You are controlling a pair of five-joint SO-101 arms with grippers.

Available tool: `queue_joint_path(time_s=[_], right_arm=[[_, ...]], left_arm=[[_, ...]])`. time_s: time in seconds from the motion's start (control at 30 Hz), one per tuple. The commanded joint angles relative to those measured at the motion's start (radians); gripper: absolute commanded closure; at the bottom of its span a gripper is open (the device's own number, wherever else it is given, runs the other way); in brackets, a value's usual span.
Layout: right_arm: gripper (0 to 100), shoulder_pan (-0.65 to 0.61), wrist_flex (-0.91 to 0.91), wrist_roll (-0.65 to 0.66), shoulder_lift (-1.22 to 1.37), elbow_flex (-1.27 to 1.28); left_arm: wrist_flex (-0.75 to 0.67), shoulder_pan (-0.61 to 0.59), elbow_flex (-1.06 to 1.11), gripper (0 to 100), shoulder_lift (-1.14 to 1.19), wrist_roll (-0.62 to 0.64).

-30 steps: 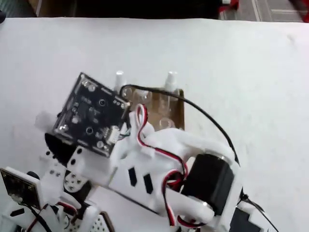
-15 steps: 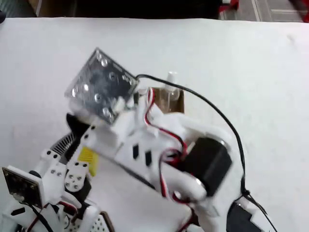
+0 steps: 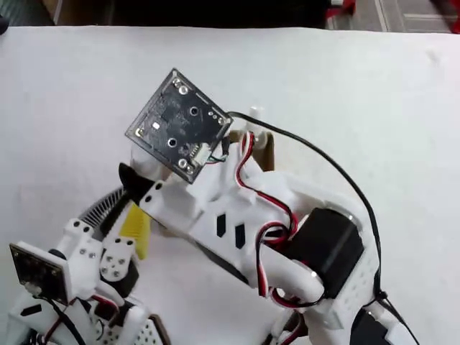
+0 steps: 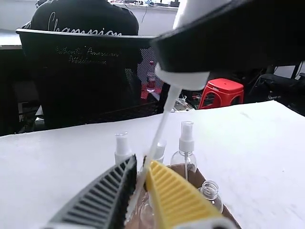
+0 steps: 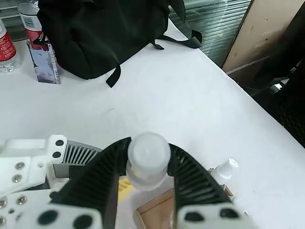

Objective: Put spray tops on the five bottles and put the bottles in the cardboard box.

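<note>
My right gripper (image 5: 148, 143) is shut on a white spray top (image 5: 147, 162), held above the cardboard box (image 5: 152, 210). The top's thin tube (image 4: 159, 129) hangs down between the grey and yellow fingers (image 4: 167, 191) of my left gripper (image 4: 140, 164), which are closed narrowly around it. Three clear bottles (image 4: 186, 152) with spray tops stand in the box, and one open-necked bottle (image 4: 209, 191) stands nearer. From above, the right arm (image 3: 237, 223) covers most of the box (image 3: 264, 147), with the left gripper (image 3: 133, 205) beside it.
A black bag (image 5: 105, 33), a small carton (image 5: 43, 62) and a drink bottle (image 5: 7, 47) sit at the table's far side. White table (image 3: 345, 86) lies open around the box. A black chair (image 4: 81, 76) and a red stool (image 4: 221, 93) stand beyond the edge.
The right arm has swung toward the box and the far side, carrying its camera board up and to the right. The left gripper's yellow finger has come into sight beneath it.
</note>
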Motion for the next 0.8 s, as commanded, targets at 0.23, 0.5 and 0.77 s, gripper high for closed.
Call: queue_joint_path(time_s=[0.23, 0.5, 0.77], right_arm=[[98.2, 0.286, -0.255, -0.003, -0.033, -0.011], [98.2, 0.438, -0.065, 0.020, -0.108, -0.112], [98.2, 0.631, 0.064, 0.052, -0.104, -0.074]], left_arm=[[0.038, 0.015, -0.002, 86, 0.004, -0.167], [0.032, -0.002, 0.071, 73, 0.004, -0.184], [0.015, -0.105, 0.072, 73, 0.004, -0.259]])
